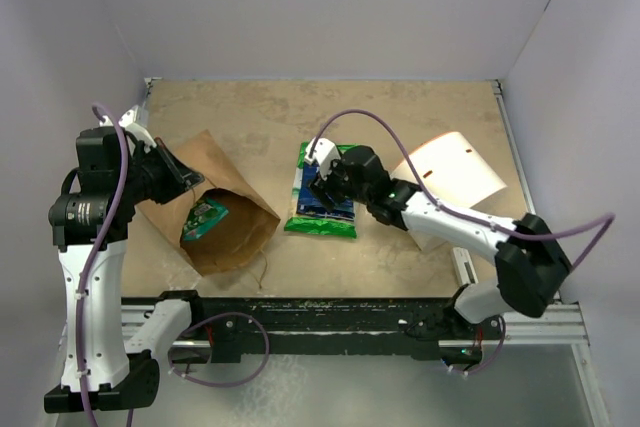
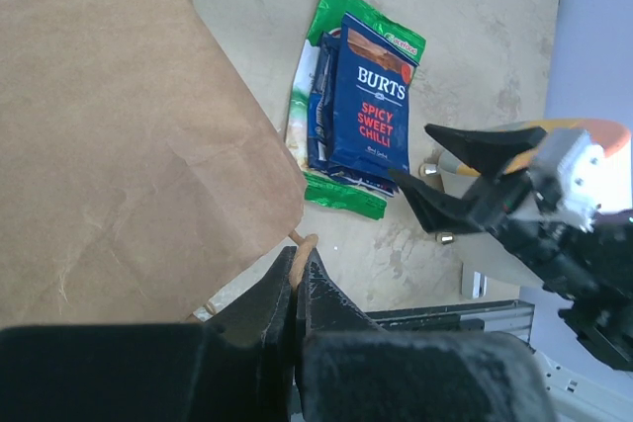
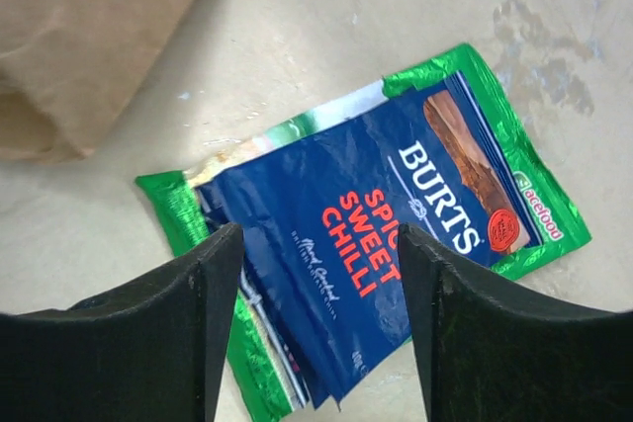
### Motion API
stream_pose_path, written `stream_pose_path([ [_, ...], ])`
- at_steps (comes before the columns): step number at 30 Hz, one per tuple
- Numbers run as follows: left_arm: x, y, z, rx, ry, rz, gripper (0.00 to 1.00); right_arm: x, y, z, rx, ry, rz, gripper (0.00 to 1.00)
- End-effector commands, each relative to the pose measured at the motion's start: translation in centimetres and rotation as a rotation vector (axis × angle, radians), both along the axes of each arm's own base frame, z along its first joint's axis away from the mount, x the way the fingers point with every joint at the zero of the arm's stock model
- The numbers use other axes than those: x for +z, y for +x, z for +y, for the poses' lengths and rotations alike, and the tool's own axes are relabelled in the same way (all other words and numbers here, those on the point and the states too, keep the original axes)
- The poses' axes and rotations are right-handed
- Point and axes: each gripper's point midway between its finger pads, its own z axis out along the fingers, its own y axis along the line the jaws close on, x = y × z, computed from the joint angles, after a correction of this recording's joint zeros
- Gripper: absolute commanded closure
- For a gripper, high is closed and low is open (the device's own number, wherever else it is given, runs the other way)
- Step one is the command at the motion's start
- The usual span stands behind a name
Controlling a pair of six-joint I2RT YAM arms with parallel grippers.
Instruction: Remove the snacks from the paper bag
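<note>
My right end effector (image 3: 318, 234) is spread wide, both fingers above the blue packet (image 3: 386, 214) and gripping nothing. I judge it is either just letting go or lining up; either way the packet lies flat on the bench (image 3: 326, 37), to the right of the paper bag (image 2: 119, 145) and clear of it. The packet tops a small stack. Another blue one peeks out beneath it, and a green packet (image 3: 178, 210) is at the bottom. Stacking them there seems sensible, because it leaves the bag's mouth free for more reaching.

My left end effector (image 2: 300, 256) has its fingers pressed together at the bag's edge. I think it is holding or steadying the bag so it does not slide, but I cannot tell whether paper is actually caught between the fingers.

In the overhead view, one more green snack (image 1: 203, 219) shows in the bag's opening, so I reckon the job is unfinished. A white container (image 1: 450, 172) lies far right of the bag, beyond the stack.

The blue packet reads "BURTS" in white and "SPICY SWEET CHILLI" in red. The green packet has a small white word that I cannot read with confidence.
</note>
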Motion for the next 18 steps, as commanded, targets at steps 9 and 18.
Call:
stream_pose_path([
  [9,1.6,0.5,-0.1,-0.019,0.007,-0.045,1.0,-4.1,4.7,2.7,-0.167,-0.013,0.111,0.53],
  [18,0.9,0.4,0.0,-0.01,0.012,-0.032,1.0,-10.5,1.6,0.3,-0.189,-0.067,0.226,0.6],
])
